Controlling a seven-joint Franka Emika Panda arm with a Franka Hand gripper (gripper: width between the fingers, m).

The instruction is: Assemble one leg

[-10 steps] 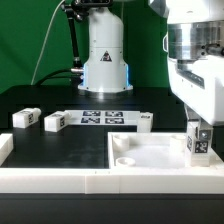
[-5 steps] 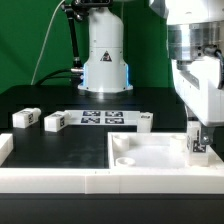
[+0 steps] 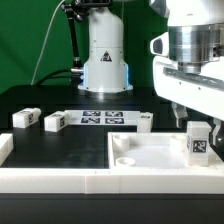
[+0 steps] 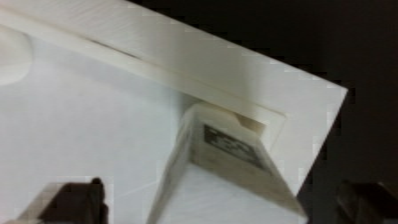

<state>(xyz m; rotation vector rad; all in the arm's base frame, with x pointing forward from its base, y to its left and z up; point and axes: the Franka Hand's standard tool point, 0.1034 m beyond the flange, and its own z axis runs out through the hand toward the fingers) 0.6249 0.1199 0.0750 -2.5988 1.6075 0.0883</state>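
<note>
My gripper (image 3: 192,108), fingers spread and holding nothing, hangs directly above the leg (image 3: 199,142), which stands upright on the panel's (image 3: 150,155) near right corner.

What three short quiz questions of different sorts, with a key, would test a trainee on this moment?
1. True or false: the gripper clamps the leg.
2. Where does that leg stand? A) at a corner of the white panel B) on the marker board C) on the black table
3. How many loose legs lie on the table toward the exterior view's left?

Key: 1 false, its fingers are spread clear of it; 2 A; 3 two.
</note>
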